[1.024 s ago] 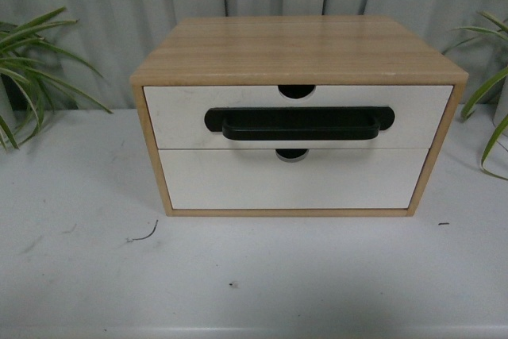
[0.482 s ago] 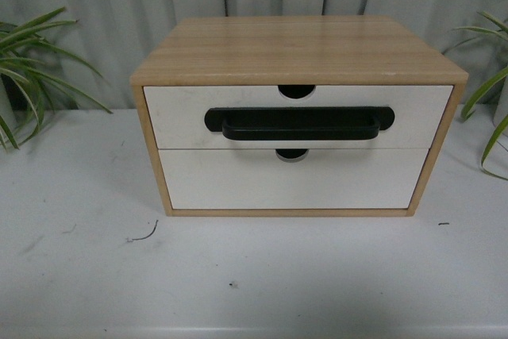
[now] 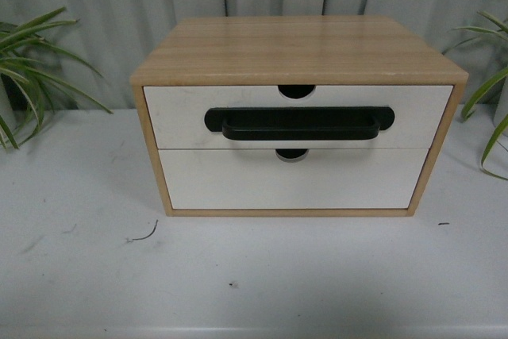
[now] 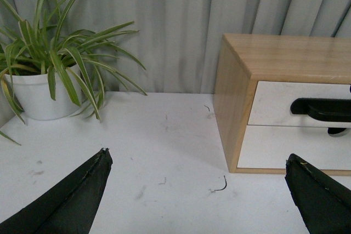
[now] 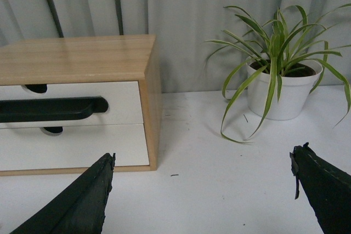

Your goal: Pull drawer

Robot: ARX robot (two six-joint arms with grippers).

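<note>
Front view: wooden cabinet sits mid-table, square to cam, on white table. The drawer is the upper of two, white front, shut, flush w/ cabinet frame. Black bar handle runs across its middle; half-round notch cut in top edge. Plain lower drawer front sits directly beneath, also flush. No arm in this view. Small curled wire scrap on table in front of cabinet's left corner. Leaves of a plant at each edge: left plant, right plant.

Left wrist view: left gripper spread wide, holding nothing; both dark fingers low in frame, above bare table, well apart from cabinet. Drawer's handle end visible past the far finger. Left plant in white pot against curtain.

Right wrist view: right gripper also spread wide, nothing between fingers, over bare table, short of cabinet's right side. Drawer front and handle seen at an angle, closed. Right plant in white pot near curtain, well apart from cabinet.
</note>
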